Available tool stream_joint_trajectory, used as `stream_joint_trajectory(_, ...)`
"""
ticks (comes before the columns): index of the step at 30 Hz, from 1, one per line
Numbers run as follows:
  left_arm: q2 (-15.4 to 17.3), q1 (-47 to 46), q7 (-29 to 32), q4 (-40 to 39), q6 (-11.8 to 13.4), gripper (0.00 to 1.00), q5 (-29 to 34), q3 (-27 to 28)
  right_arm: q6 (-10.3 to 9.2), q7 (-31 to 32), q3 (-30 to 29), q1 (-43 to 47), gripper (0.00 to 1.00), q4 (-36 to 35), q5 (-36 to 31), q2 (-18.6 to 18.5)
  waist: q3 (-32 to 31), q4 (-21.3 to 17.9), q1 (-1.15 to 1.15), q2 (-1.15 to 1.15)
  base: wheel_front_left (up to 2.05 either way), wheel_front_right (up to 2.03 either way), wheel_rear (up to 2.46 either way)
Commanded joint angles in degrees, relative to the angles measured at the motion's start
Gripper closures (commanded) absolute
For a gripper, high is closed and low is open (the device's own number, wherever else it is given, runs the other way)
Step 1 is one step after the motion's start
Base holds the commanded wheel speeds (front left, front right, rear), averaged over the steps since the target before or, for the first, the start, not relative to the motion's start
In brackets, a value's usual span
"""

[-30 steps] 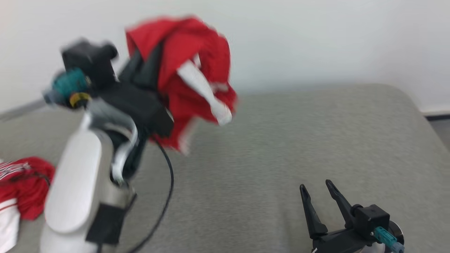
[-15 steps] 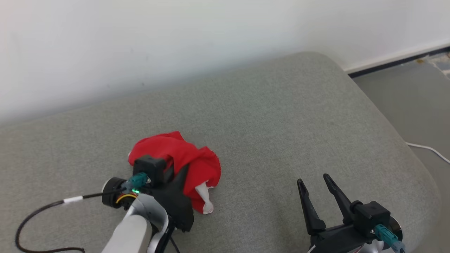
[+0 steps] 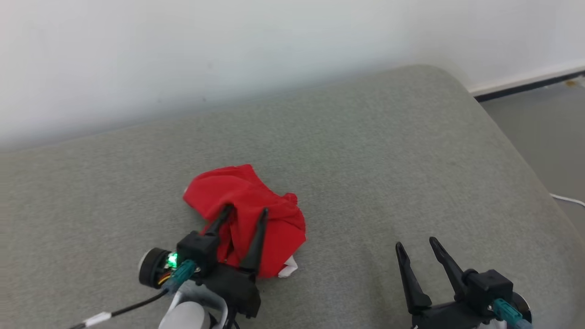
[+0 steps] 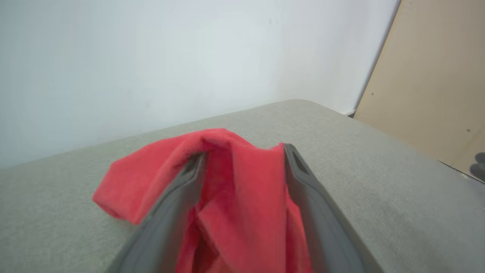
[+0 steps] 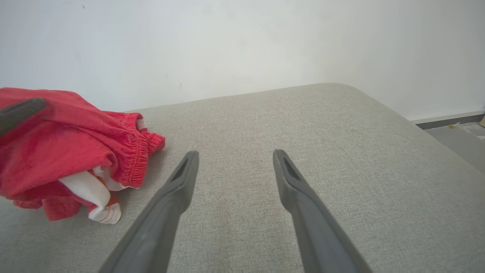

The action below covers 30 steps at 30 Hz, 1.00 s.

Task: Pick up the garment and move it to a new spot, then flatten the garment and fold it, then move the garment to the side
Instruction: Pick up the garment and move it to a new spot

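The garment [image 3: 279, 228] is a crumpled red piece with white trim, lying in a heap on the grey cushion [image 3: 374, 155]. My left gripper [image 3: 247, 211] stands open over it, fingers spread, red cloth bunched between and around them [image 4: 242, 178]. Whether the fingers still touch the cloth I cannot tell. My right gripper [image 3: 415, 243] is open at the lower right, well clear of the heap, with bare cushion between its fingers [image 5: 235, 153]. The right wrist view has the garment [image 5: 72, 144] at its left, elastic waistband and white part showing.
A white wall [image 3: 228, 55] runs behind the cushion. The cushion's rounded right edge drops to a grey floor [image 3: 548, 132] with a white cable [image 3: 566, 199]. A tan panel [image 4: 428, 83] leans at the far corner. A black cable [image 3: 132, 305] trails from my left wrist.
The left arm brought the garment down from the air onto the cushion, then its fingers spread apart. The head camera swung during this. The right gripper stayed open and shifted a little.
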Motion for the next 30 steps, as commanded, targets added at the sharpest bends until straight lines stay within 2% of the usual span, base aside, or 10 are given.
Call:
stream_joint_trajectory(1, 0.6, 1.1, -0.9, -1.5, 0.6, 0.00, -0.4, 0.6, -0.12, 0.0, -0.2, 0.9, 0.00, 0.0, 0.2, 0.0, -3.6, 4.6, -0.01, 0.00, 0.00, 0.00, 0.00)
stream_joint_trajectory(8, 3.0, 11.1, -3.8, -9.8, 3.3, 0.00, -2.9, 4.7, -0.12, 0.6, -2.8, 2.6, 0.00, -0.4, -0.5, 0.0, -6.3, 10.6, -0.01, 0.00, 0.00, 0.00, 0.00)
stream_joint_trajectory(13, 5.2, 16.5, -2.6, -11.0, 5.7, 0.00, -4.8, 7.4, -0.12, 1.1, -4.3, 3.1, 0.00, -0.6, -0.8, 0.0, -7.1, 12.7, -0.01, 0.00, 0.00, 0.00, 0.00)
stream_joint_trajectory(18, 7.3, 21.0, -4.0, -15.8, 7.6, 0.00, -4.6, 10.7, -0.12, 0.3, -5.6, 4.0, 0.00, -0.8, -0.3, 0.0, -7.7, 14.5, -0.01, 0.00, 0.00, 0.00, 0.00)
stream_joint_trajectory(22, 8.0, 24.4, -4.8, -19.7, 6.4, 0.00, -5.3, 13.6, -0.12, -0.5, -6.6, 4.6, 0.00, 0.2, -0.6, 0.0, -8.2, 15.7, -0.01, 0.00, 0.00, 0.00, 0.00)
stream_joint_trajectory(25, 8.1, 26.4, -5.0, -22.8, 3.7, 0.00, -4.8, 15.7, -0.12, -0.8, -7.0, 5.0, 0.00, 0.9, -0.9, 0.0, -8.5, 16.2, -0.01, 0.00, 0.00, 0.00, 0.00)
stream_joint_trajectory(26, 7.9, 28.6, -4.9, -24.2, 2.0, 0.00, -4.1, 17.3, -0.12, -1.0, -7.1, 5.0, 0.00, 1.2, -0.7, -0.3, -8.6, 16.4, -0.01, 0.00, 0.00, 0.00, 0.00)
stream_joint_trajectory(30, 7.2, 31.1, -5.0, -24.3, -0.5, 0.00, -3.3, 21.1, -0.12, -1.2, -6.6, 5.1, 0.00, 1.9, -0.3, -0.9, -8.8, 16.6, -0.01, 0.00, 0.00, 0.00, 0.00)
